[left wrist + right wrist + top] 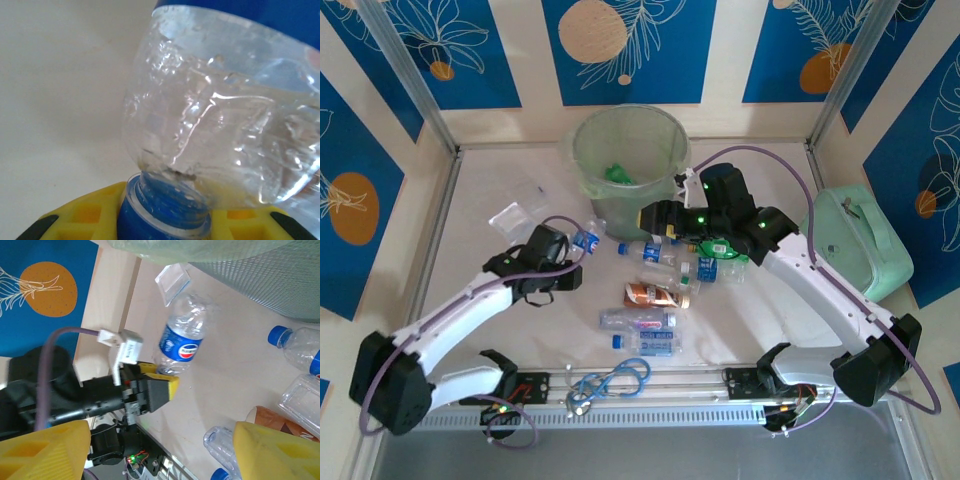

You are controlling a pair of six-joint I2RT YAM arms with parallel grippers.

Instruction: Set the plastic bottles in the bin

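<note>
Left wrist view: my left pincer point(165, 224) grips a clear, crushed, blue-capped plastic bottle point(220, 130) by the neck, its body pointing toward the round pale-green bin point(592, 172).

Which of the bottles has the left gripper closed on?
The clear blue-labelled bottle, leftmost of the group. The left gripper is shut on its neck, while the other bottles lie loose on the table.

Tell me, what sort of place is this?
Likely a robot test cell: two robot arms bolted to a table, blue patterned panels boxing it in, crushed plastic bottles strewn near a bin.
</note>
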